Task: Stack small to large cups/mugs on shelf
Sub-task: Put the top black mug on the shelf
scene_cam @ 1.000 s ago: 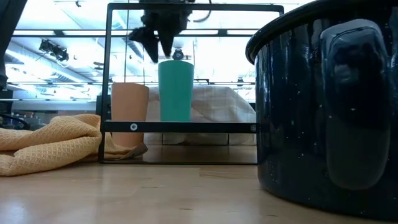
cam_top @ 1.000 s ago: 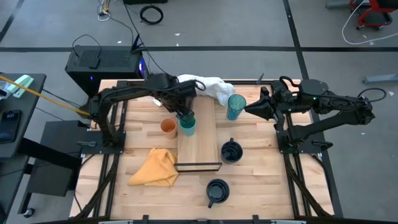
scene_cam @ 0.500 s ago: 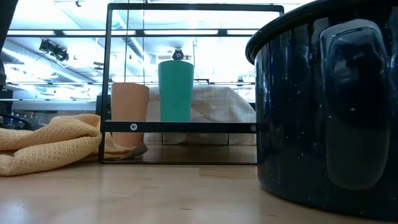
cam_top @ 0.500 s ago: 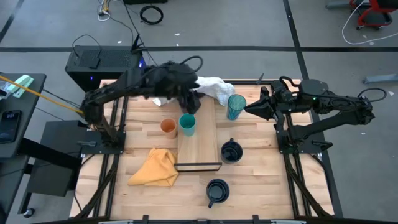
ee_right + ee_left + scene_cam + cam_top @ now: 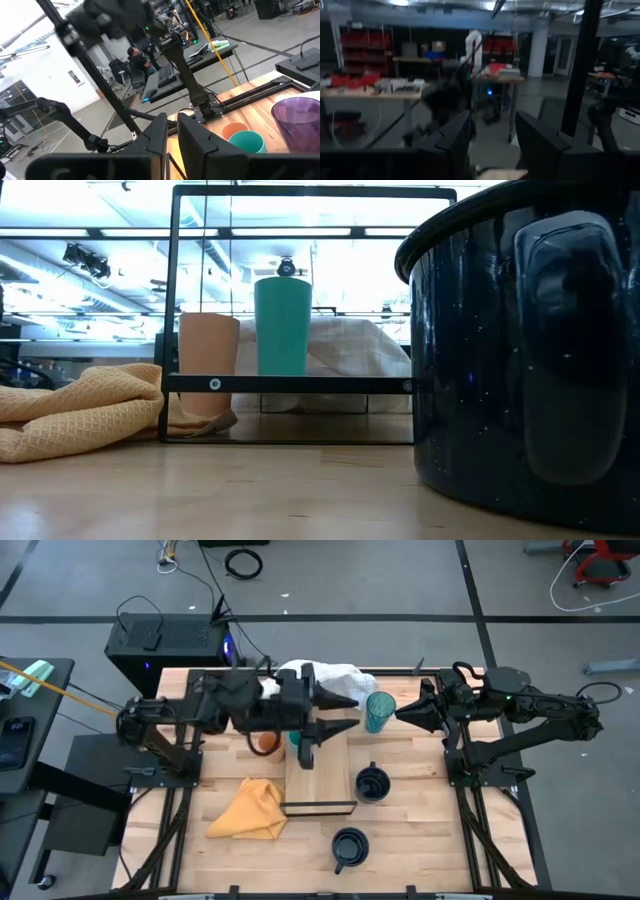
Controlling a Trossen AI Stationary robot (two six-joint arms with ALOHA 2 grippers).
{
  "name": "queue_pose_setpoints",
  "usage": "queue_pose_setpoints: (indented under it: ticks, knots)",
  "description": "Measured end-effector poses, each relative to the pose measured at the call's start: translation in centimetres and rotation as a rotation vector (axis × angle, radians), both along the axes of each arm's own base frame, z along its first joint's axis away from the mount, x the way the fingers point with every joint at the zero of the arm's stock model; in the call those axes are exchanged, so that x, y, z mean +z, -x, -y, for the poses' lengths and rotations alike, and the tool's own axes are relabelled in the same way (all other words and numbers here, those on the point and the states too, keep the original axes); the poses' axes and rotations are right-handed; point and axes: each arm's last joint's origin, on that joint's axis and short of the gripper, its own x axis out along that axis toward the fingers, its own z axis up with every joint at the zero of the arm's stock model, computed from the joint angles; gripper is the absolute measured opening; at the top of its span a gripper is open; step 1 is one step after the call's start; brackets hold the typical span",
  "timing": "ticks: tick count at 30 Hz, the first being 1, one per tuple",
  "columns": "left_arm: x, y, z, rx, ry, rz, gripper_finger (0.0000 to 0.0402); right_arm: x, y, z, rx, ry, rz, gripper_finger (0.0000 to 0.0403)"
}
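Note:
The short teal cup (image 5: 282, 325) stands upright on the pale wooden shelf (image 5: 322, 780), near the middle of its left edge. The orange cup (image 5: 209, 360) stands on the table just left of the shelf. My left gripper (image 5: 343, 712) is open and empty. It is raised high above the teal cup, with its fingers pointing toward the table's right; the left wrist view shows its gap (image 5: 492, 145). My right gripper (image 5: 402, 716) is shut and empty beside a tall teal tumbler (image 5: 378, 710). A purple tumbler (image 5: 299, 122) shows in the right wrist view. Two navy mugs (image 5: 372, 783) (image 5: 349, 846) stand on the table.
A yellow cloth (image 5: 250, 810) lies crumpled at the near left. A white cloth (image 5: 335, 680) lies at the far edge behind the shelf. The shelf's dark metal rim (image 5: 300, 383) faces the near edge. The near navy mug (image 5: 530, 350) fills the low view's right side.
My left gripper has risen from just above the teal cup, out of the low view. It has swung so that its fingers point toward the table's right. The teal cup has stayed upright on the shelf.

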Motion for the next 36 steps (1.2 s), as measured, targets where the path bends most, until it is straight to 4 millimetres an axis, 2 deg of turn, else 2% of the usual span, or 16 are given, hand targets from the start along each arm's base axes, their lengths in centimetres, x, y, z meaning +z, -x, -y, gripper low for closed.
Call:
queue_pose_setpoints:
  ticks: [5,13,18,23,26,30,36]
  knots:
    - [-4.7,-0.8,1.1,-0.042,0.067,-0.062,0.0156,0.0,0.0,0.0,0.0,0.0,0.0,0.0052]
    - [-10.6,1.3,2.4,-0.056,0.196,-0.019,0.0155,0.1,0.3,0.0,0.0,-0.007,0.007,0.0052]
    - [-12.1,3.6,3.5,-0.03,0.22,-0.04,0.0146,0.2,0.6,0.0,0.0,-0.008,0.018,0.0052]
    - [-14.6,5.4,4.7,0.046,0.213,-0.095,0.0136,0.2,0.6,0.0,0.0,-0.008,0.018,0.0052]
    - [-16.3,7.0,4.8,0.105,0.252,-0.071,0.0131,0.2,0.6,0.0,0.0,-0.009,0.018,0.0052]
    - [-18.5,9.9,4.2,0.158,0.287,-0.028,0.0124,0.3,0.7,0.0,0.007,-0.017,0.019,0.0052]
    - [-21.3,14.6,2.2,0.175,0.332,-0.008,0.0112,0.3,0.8,-0.3,0.055,-0.051,0.018,0.0052]
